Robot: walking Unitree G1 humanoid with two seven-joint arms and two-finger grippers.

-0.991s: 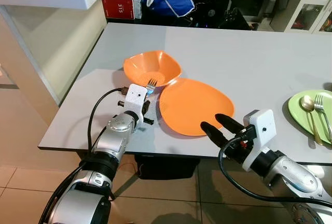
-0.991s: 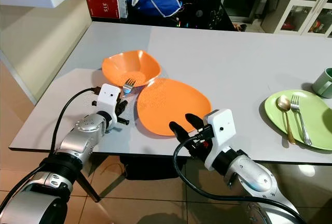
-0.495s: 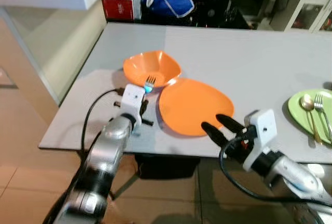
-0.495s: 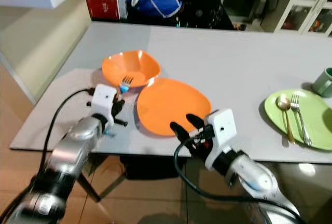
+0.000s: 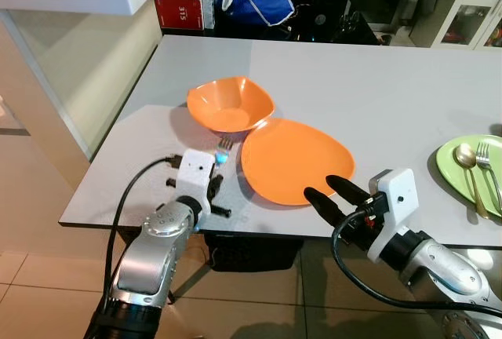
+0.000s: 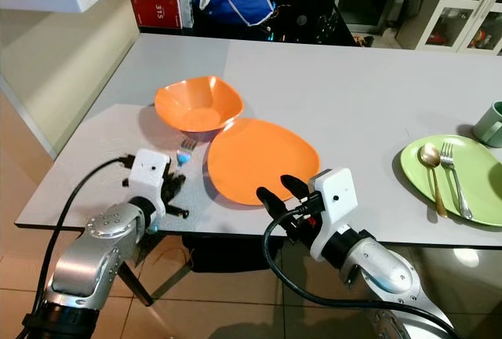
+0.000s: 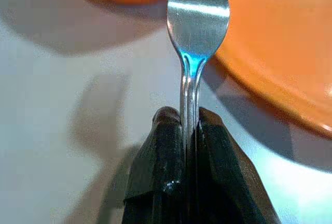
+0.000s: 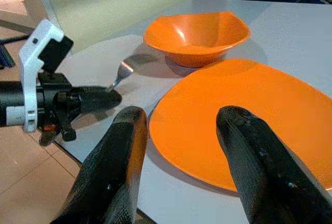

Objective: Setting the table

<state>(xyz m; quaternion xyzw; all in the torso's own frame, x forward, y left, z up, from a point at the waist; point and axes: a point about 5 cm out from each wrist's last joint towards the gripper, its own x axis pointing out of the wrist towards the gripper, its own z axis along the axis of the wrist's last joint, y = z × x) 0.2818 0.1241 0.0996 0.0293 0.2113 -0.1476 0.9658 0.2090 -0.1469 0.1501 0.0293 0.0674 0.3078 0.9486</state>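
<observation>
Fork point(image 7: 197, 14) placement is in hand: it is pinched by its handle in the left tool point(image 5: 213, 173), between orange bowl point(image 5: 230, 104) and orange plate point(image 5: 295, 160). Lowering onto the worktop point(image 5: 376, 88) beside the plate is judged next. The right tool point(image 5: 330, 195) is spread wide, empty.

— Where was the steel fork point(image 7: 197, 37)?
— Above the bench point(image 5: 376, 80), tines toward the orange bowl point(image 5: 230, 103), just beside the orange plate point(image 5: 294, 160).
— And the green plate point(image 5: 455, 158)?
— Far right, carrying a spoon point(image 5: 468, 168) and fork point(image 5: 488, 168).

bowl point(image 5: 230, 104) behind-left of plate point(image 5: 294, 160) | fork point(image 5: 223, 149) left of plate
</observation>
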